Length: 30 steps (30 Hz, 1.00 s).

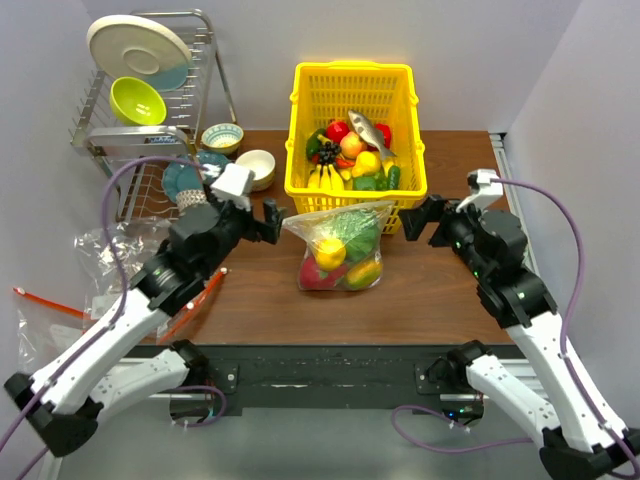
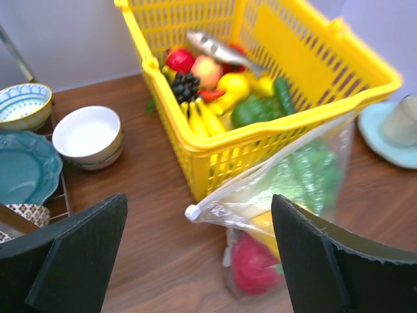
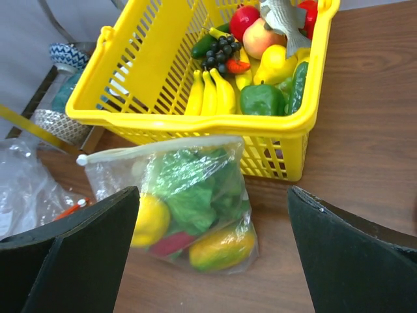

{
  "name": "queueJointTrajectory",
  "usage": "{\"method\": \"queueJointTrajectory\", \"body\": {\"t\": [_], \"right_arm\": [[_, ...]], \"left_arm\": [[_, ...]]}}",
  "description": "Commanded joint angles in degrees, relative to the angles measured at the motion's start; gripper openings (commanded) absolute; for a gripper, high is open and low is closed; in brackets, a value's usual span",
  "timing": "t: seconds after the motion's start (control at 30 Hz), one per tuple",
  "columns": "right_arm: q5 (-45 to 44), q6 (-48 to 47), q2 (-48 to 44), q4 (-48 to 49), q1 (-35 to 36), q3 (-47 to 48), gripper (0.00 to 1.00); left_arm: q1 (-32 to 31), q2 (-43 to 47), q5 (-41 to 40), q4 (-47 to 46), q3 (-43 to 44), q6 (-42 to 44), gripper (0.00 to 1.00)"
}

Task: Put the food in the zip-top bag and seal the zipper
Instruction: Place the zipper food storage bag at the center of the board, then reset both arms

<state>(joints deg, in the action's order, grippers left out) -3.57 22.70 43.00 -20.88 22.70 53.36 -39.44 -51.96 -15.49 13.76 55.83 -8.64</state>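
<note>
The zip-top bag (image 1: 340,245) stands on the table and leans against the yellow basket (image 1: 300,120). Inside it is the food: green lettuce (image 3: 189,189), a yellow piece (image 3: 148,220), a red piece (image 2: 254,264) and an orange-green piece (image 3: 221,246). The zipper (image 3: 163,149) runs as one line along the bag's top, with a white slider (image 2: 192,212) at its left end. My left gripper (image 1: 272,218) is open just left of the bag's top corner. Just off the bag's upper right corner, my right gripper (image 1: 415,222) is open too. Neither touches the bag.
The basket holds more toy food, with bananas (image 3: 210,91), grapes, a fish and peppers. Bowls (image 2: 88,135) and a teal plate (image 2: 26,166) sit at the back left by a dish rack (image 1: 150,110). Plain clear bags with an orange-red strip (image 1: 45,300) lie off the table's left edge.
</note>
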Motion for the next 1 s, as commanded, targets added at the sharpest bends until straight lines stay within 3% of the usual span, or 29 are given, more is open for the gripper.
{"method": "queueJointTrajectory", "body": {"t": [0.0, 0.13, 0.27, 0.53, 0.97], "right_arm": [[-0.5, 2.8, -4.3, -10.3, -0.1, 2.3, 0.99], [-0.4, 4.1, -9.3, -16.6, -0.2, 1.9, 0.99], [-0.9, 6.4, -16.4, -22.2, -0.1, 1.0, 0.98], [-4.0, 10.3, -24.6, -26.9, -0.1, -3.1, 0.99], [-5.7, 11.7, -27.8, -30.0, -0.1, -4.2, 0.99]], "left_arm": [[0.0, 7.0, 6.2, 1.9, -2.6, -10.1, 0.96], [0.0, 15.0, 8.8, 5.5, -6.7, -17.7, 0.97], [0.0, 21.5, 14.6, 8.5, -11.9, -19.6, 0.98], [0.0, 37.9, 14.9, 7.5, -24.4, -26.5, 0.98], [0.0, 41.0, 12.1, 9.7, -24.0, -27.0, 0.98]]}}
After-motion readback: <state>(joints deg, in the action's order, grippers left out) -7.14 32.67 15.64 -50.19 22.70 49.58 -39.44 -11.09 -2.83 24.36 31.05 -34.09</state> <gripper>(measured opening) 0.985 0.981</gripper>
